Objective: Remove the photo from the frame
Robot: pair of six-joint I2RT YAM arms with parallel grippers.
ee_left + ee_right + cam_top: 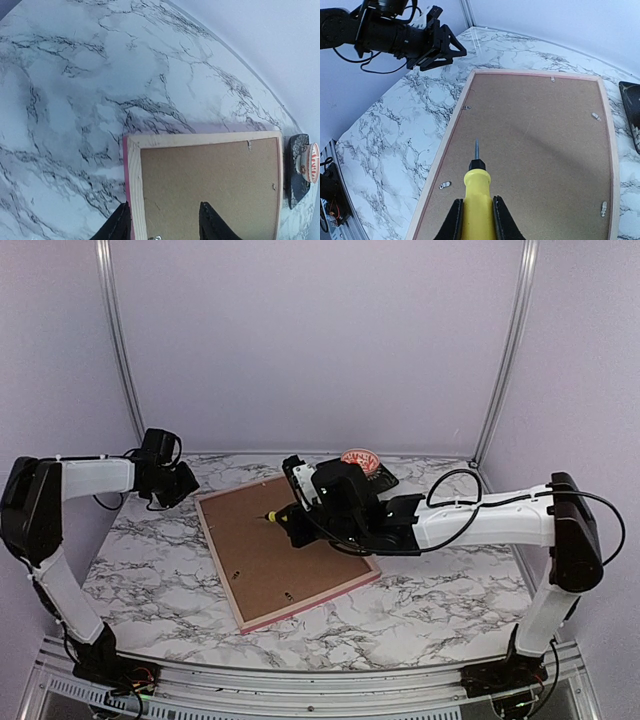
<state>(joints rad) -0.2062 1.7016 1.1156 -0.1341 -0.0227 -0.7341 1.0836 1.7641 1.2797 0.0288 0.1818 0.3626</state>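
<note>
The frame (312,603) lies face down on the marble table, its pink edge showing round the brown backing board (270,560). The photo is hidden under the board. My right gripper (296,521) is shut on a yellow-handled screwdriver (477,197), whose metal tip points over the board (540,150) near the frame's left rail (442,152). Small metal clips (445,185) hold the board along the rim. My left gripper (165,222) is open and hovers just outside the frame's far left corner, both fingers over the marble.
A black object carrying a round red-and-white item (362,462) lies just behind the frame's far right corner; it also shows in the left wrist view (300,165). Metal posts and lilac walls close in the back and sides.
</note>
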